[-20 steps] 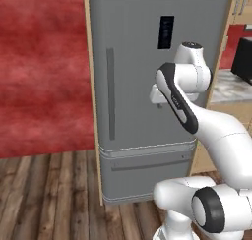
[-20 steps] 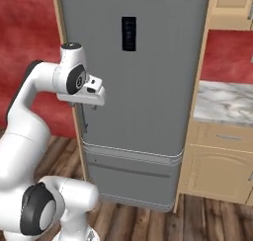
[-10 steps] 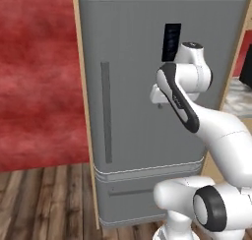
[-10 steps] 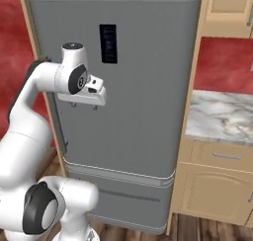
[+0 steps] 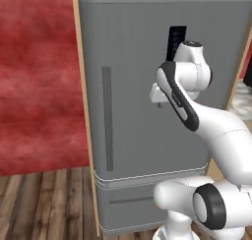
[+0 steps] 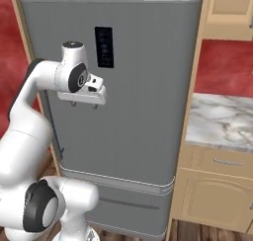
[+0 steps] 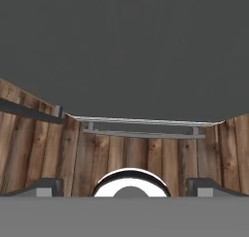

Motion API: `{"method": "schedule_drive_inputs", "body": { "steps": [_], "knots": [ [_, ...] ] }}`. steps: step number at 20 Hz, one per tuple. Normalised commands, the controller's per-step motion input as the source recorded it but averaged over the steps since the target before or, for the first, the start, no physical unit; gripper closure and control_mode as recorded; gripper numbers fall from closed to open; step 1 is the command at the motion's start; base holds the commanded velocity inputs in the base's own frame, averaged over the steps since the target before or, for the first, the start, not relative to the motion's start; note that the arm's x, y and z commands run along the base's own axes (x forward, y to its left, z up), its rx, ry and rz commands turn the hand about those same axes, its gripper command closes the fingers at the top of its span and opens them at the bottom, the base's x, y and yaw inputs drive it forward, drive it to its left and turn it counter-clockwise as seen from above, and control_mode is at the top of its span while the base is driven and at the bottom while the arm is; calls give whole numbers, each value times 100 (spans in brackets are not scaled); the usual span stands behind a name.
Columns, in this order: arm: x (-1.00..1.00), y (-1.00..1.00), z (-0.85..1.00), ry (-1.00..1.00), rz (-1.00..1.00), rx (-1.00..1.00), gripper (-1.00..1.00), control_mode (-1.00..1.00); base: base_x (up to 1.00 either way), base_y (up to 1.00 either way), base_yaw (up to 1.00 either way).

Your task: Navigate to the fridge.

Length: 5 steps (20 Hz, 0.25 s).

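The fridge (image 5: 133, 62) stands close in front of me, tall and matte grey, inside a light wood surround (image 5: 84, 116). Its long vertical bar handle (image 5: 107, 118) runs down the left side, and a small black display panel (image 6: 104, 47) sits near the top. The bottom drawer (image 6: 133, 200) lies below the door. My gripper (image 6: 81, 104) hangs in front of the door, pointing down, a short way off it. In the hand view the gripper (image 7: 126, 186) is open and holds nothing, with the fridge front (image 7: 126, 46) and the drawer's bar handle (image 7: 141, 133) ahead of it.
A red wall (image 5: 34, 76) lies left of the fridge, above a wood plank floor (image 5: 44, 204). To the right are a marble counter (image 6: 222, 121), beige base cabinets (image 6: 217, 190) and an upper cabinet (image 6: 230, 8).
The base has driven toward the fridge, so the whole scene has shifted and the fridge looks larger in both base views. The arm keeps the same pose.
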Motion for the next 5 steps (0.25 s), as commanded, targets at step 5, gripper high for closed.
{"method": "schedule_drive_inputs", "body": {
  "steps": [5],
  "knots": [
    [0, 0, 0, 0, 0, 0, -100, 100, 56, 0, 0]
  ]
}}
